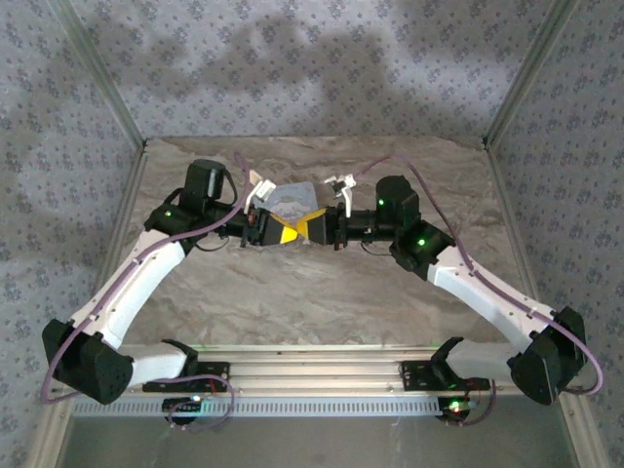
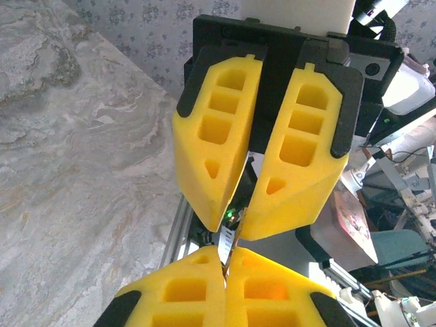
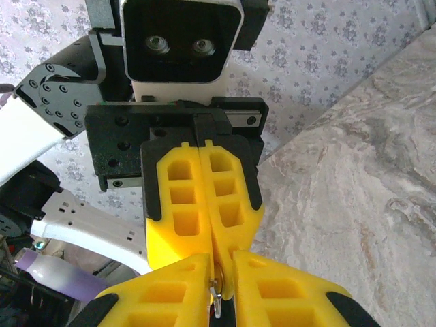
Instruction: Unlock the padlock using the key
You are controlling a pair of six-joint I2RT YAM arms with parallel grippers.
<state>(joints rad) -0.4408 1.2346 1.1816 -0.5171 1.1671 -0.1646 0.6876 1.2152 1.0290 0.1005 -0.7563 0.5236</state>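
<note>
Clenching left fingers on the key, meeting right fingers tip to tip, closing on the same key from the far side, all hanging above mid worktop. Judging key secured, possibly changing hands; failing to make out the padlock; awaiting inserting and turning.

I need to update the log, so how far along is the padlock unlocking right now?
Done: both arms are up over the table, grippers tip to tip. In hand: the left gripper is shut on a thin metal piece, probably the key, with the fingers of the right gripper either side of it. Left: nothing shows the unlocking done yet.
</note>
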